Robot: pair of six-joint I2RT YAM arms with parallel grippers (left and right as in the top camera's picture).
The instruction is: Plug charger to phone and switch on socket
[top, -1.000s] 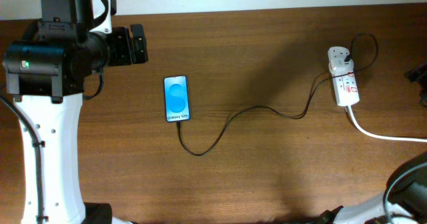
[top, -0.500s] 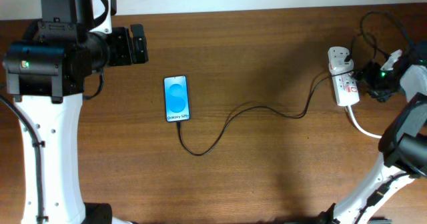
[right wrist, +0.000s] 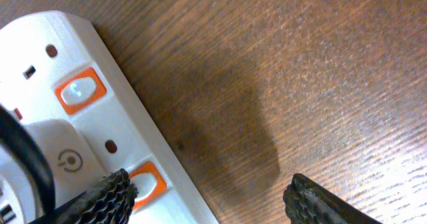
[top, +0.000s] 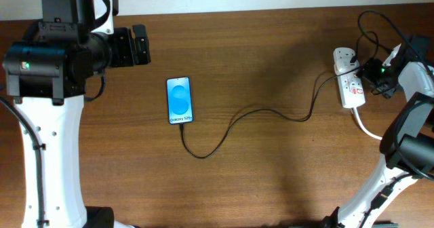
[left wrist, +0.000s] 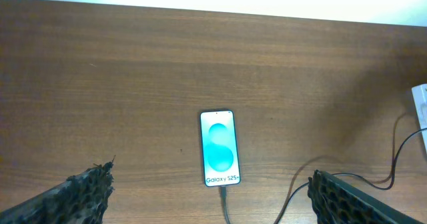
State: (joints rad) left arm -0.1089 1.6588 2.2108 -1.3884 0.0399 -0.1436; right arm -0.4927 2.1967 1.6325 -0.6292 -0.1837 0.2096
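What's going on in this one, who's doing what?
The charger cable looks already plugged into the bottom of the phone, which lies screen-up in the middle of the table. The right end effector is open and hovers right at the power strip, close to its orange switches. Whether any switch is on cannot be told. The left end effector is open, holds nothing and sits off to the side of the phone.
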